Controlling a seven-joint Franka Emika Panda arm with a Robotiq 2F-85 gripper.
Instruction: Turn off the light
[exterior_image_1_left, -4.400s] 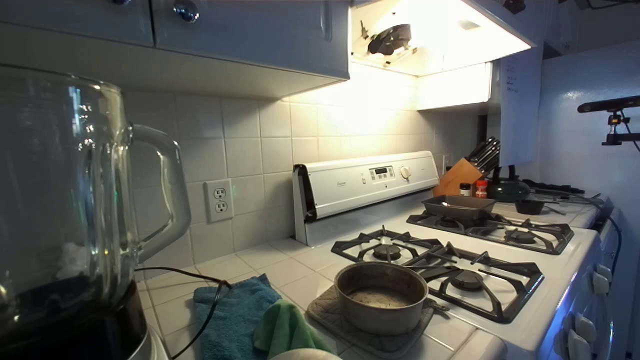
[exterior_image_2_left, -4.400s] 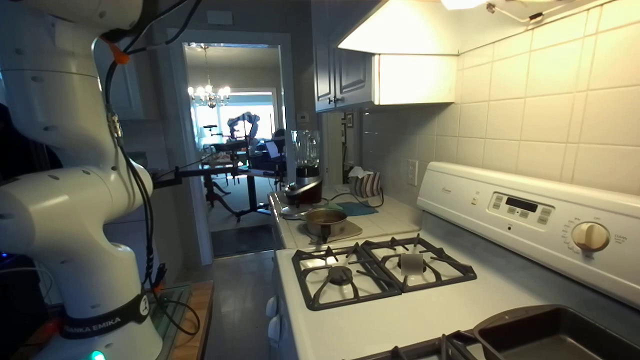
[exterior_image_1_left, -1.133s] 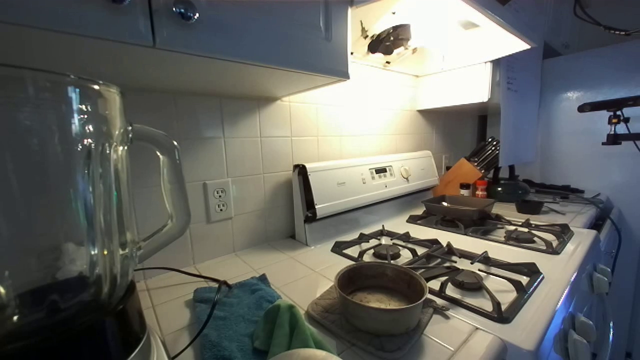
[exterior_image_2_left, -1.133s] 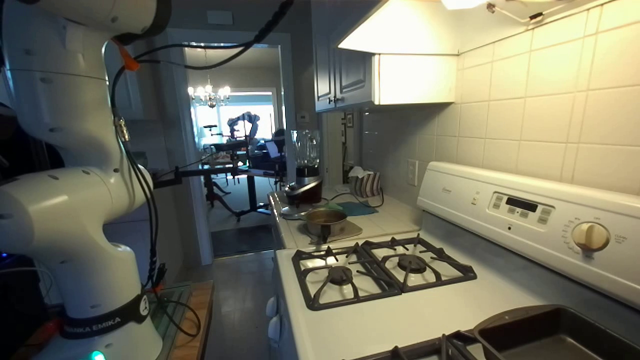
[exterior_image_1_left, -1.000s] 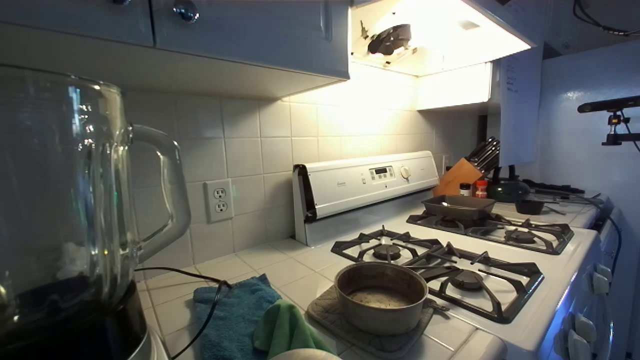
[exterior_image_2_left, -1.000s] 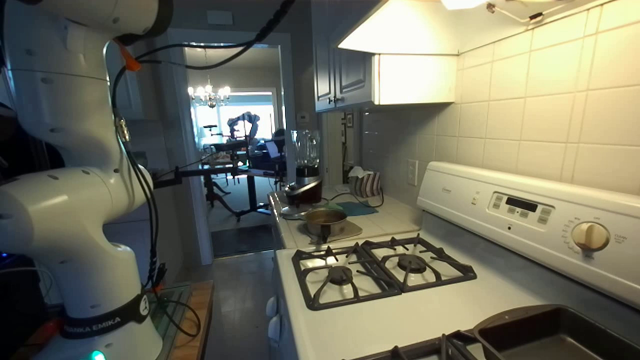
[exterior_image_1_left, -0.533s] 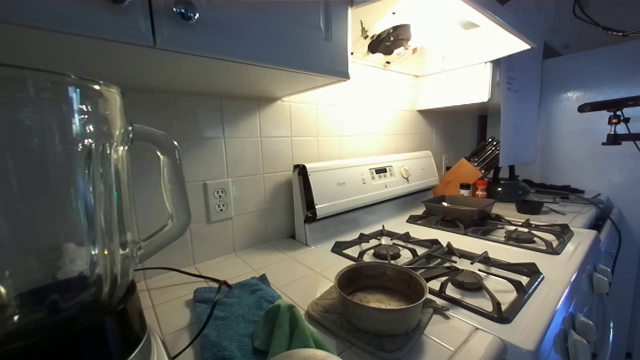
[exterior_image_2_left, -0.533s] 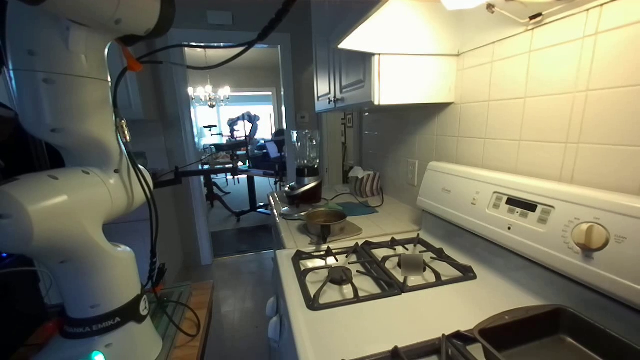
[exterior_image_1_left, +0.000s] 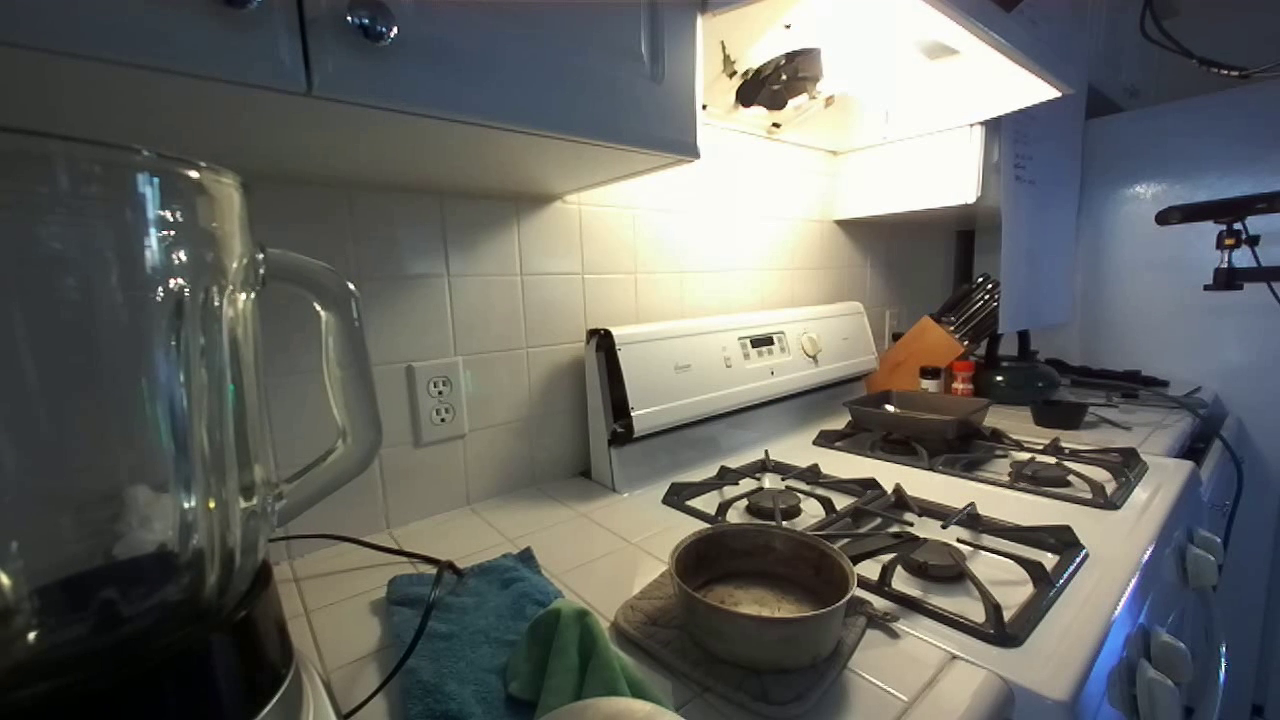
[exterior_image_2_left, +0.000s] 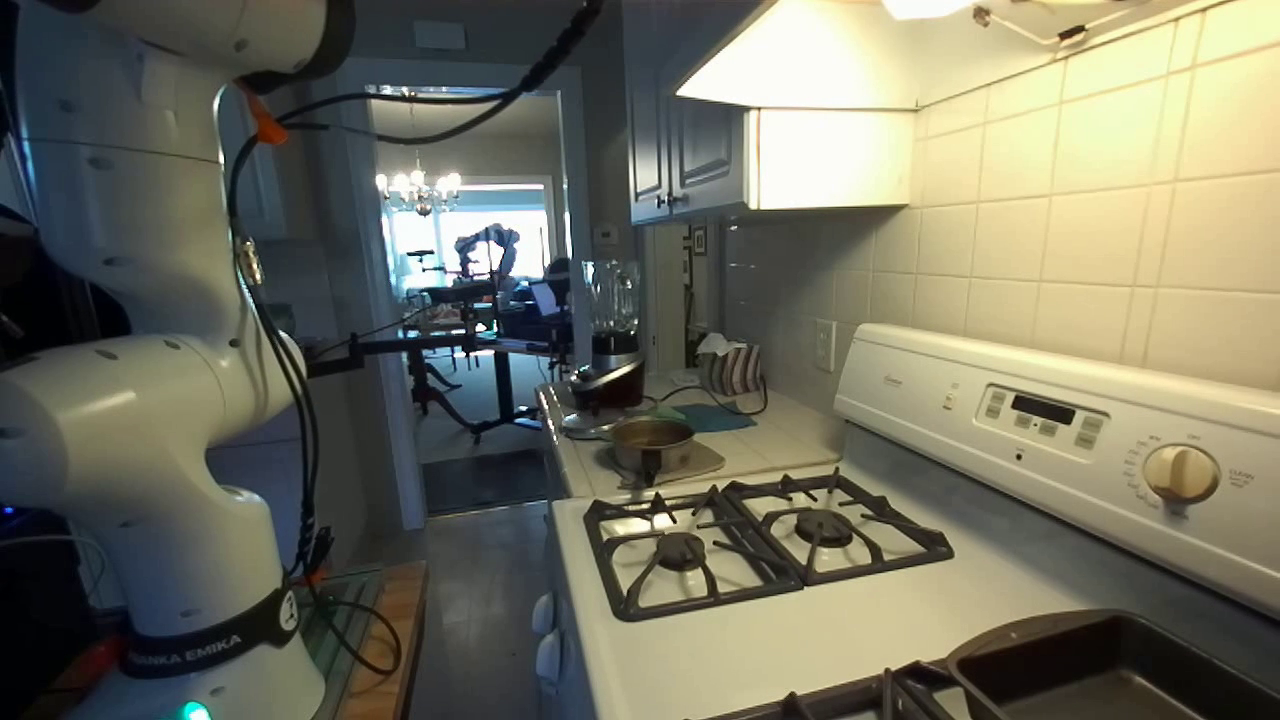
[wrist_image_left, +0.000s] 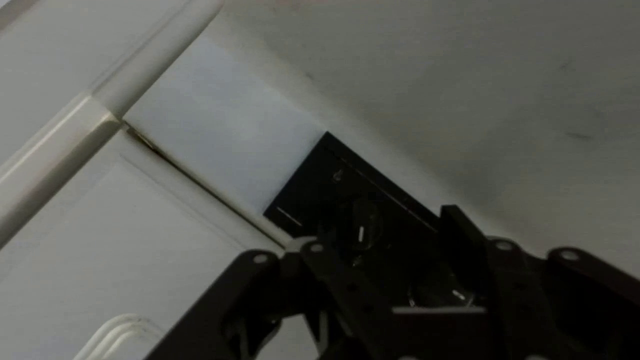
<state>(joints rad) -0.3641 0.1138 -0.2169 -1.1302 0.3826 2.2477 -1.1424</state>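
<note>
The gripper (wrist_image_left: 384, 231) holds its jaws apart before a flat black panel (wrist_image_left: 400, 230); a round, white-marked knob (wrist_image_left: 367, 224) shows between them, a second knob (wrist_image_left: 440, 292) at its four o'clock. In an exterior view the smooth white arm (exterior_image_2_left: 150, 400) has shifted its upper part toward three o'clock; at one o'clock the light (exterior_image_2_left: 925, 8) still glows over square tiles (exterior_image_2_left: 1090, 240).

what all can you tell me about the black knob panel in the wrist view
The black panel is a flat, dark strip running diagonally against a pale surface, its material unclear. It carries two round, dark knobs, each with a white line; small light marks sit near the upper one. The jaws stand open in front, hiding its lower part; contact can't be judged.
</note>
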